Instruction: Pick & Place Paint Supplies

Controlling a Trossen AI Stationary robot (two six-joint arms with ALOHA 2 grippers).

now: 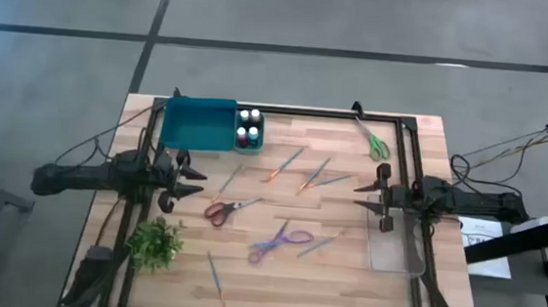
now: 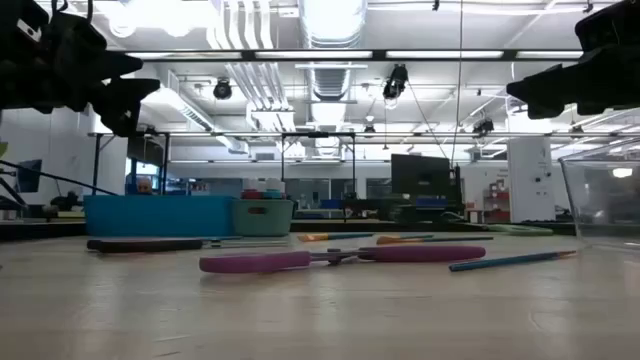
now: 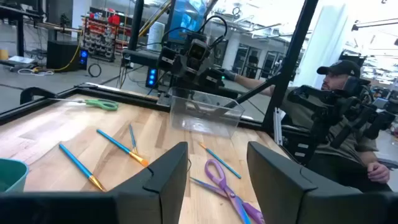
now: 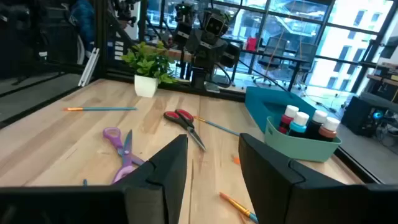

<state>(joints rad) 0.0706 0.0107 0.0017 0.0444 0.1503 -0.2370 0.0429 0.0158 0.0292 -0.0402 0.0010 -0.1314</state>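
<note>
Clearly I had nothing in hand yet: my left tool (image 1: 196,184) hung above the left side of the surface (image 1: 343,277) with its fingers partly open and empty, and my right tool (image 1: 367,197) hovered opposite, over the right side, parted too and holding nothing. I judged both were raised and facing inward so that either could drop onto whichever paintbrush lay closest.

The paintbrushes (image 1: 313,174) lay flat and scattered across the middle, mixed with the red scissors (image 1: 225,210) and purple scissors (image 1: 281,242); one brush (image 1: 215,275) sat apart near the front edge, beside the small plant (image 1: 156,243).

From above, the clear bin (image 1: 396,251) under my right arm barely showed; the left wrist view gave its walls plainly (image 3: 205,115), and a seated person (image 3: 345,124) beyond the surface. The right wrist view showed the paint bottles (image 4: 308,124) standing upright in the teal tray (image 4: 292,140).
</note>
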